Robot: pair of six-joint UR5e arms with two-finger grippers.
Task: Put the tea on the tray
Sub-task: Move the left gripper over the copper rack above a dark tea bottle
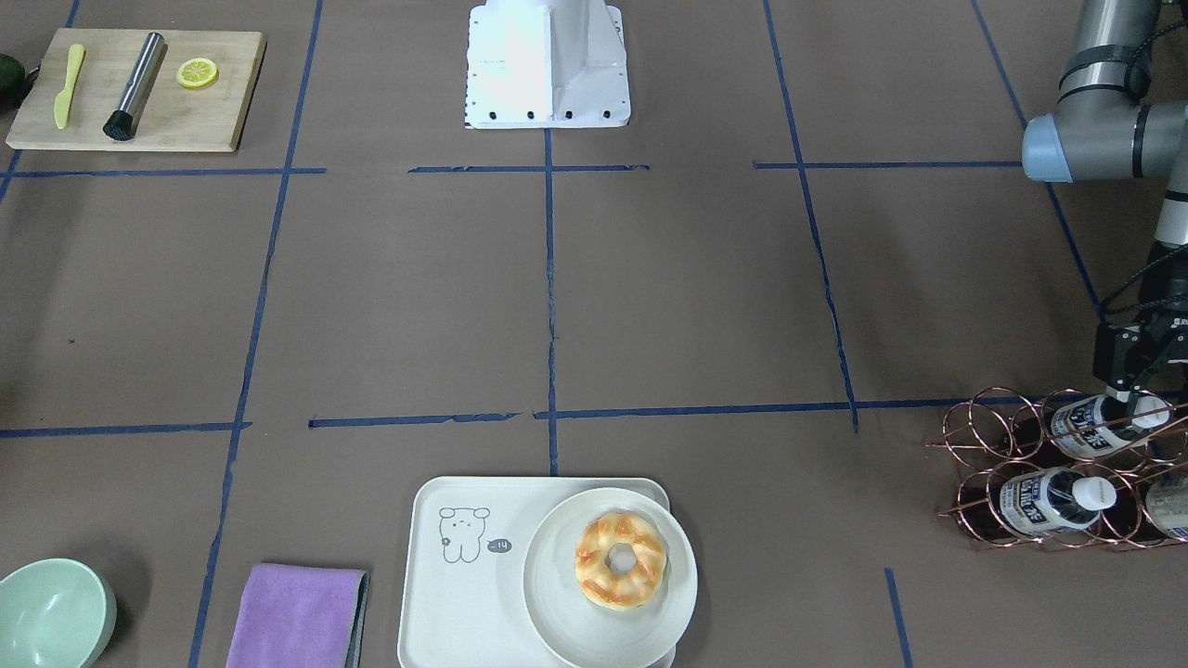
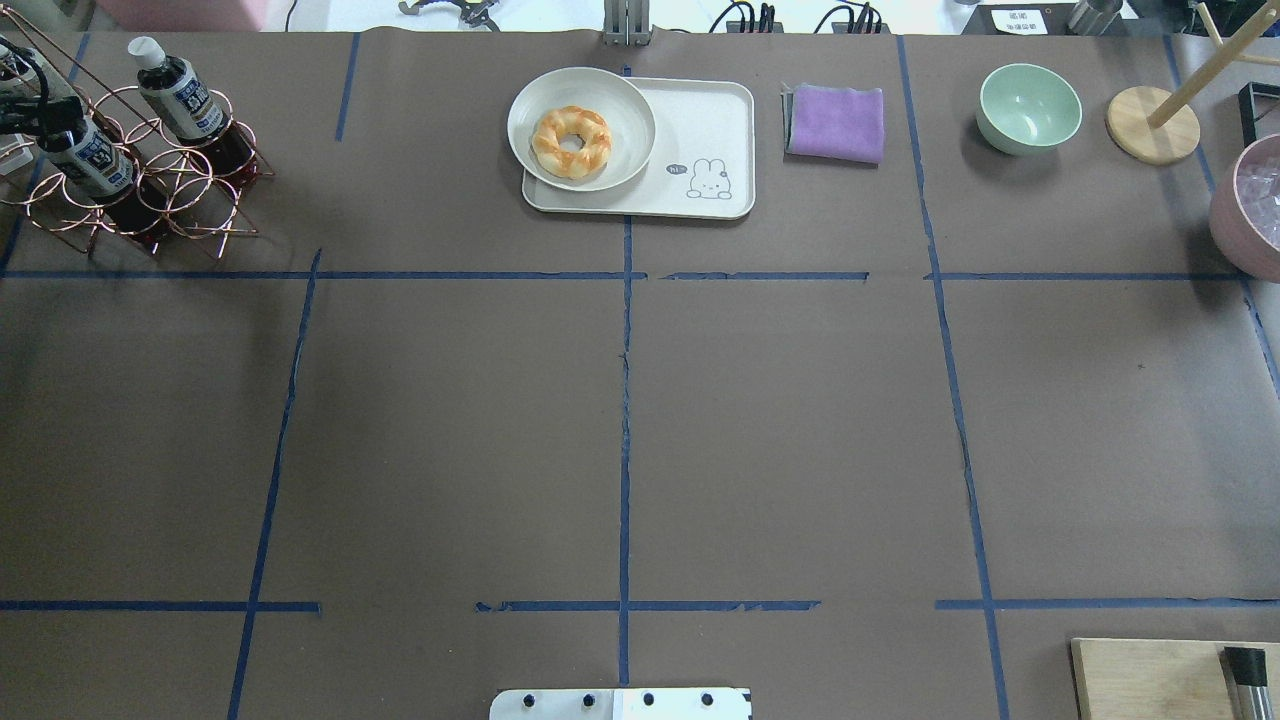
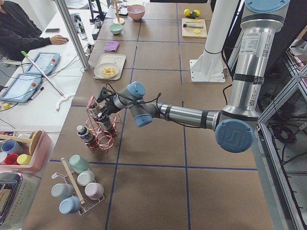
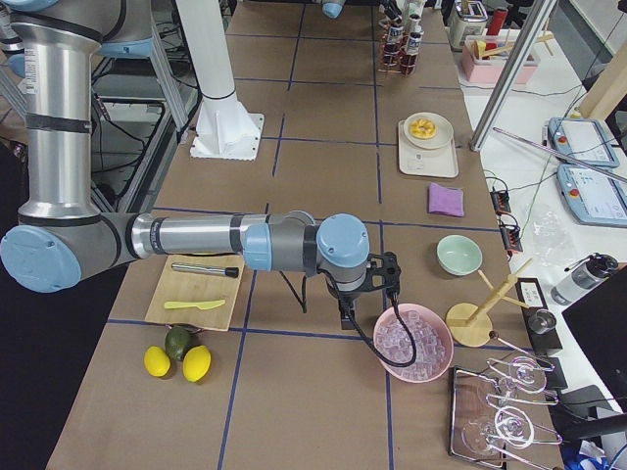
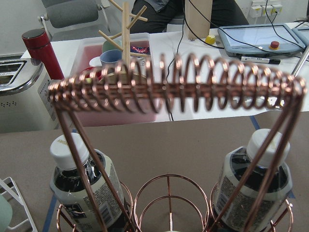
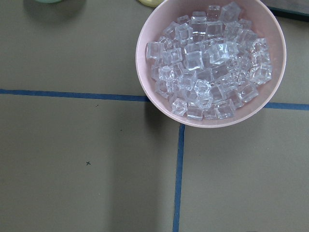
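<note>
Three tea bottles stand in a copper wire rack (image 1: 984,445) at the table's far left end: one upper (image 1: 1100,425), two lower (image 1: 1049,501). My left gripper (image 1: 1134,394) hangs over the upper bottle's neck; its jaws look open, with one finger by the cap. The left wrist view shows the rack's coil handle and two bottles (image 5: 84,188) (image 5: 253,188), but no fingers. The cream tray (image 1: 464,603) with the drawn bear holds a round plate (image 1: 548,594) with a donut (image 1: 621,559). My right gripper (image 4: 377,284) hovers by a pink bowl of ice (image 6: 212,63); I cannot tell whether it is open or shut.
A purple cloth (image 1: 297,617) and a green bowl (image 1: 51,617) sit beside the tray. A wooden board (image 1: 139,88) with a knife, a muddler and a lemon slice lies near the robot base (image 1: 548,65). A wooden mug stand (image 2: 1152,122) stands by the ice bowl.
</note>
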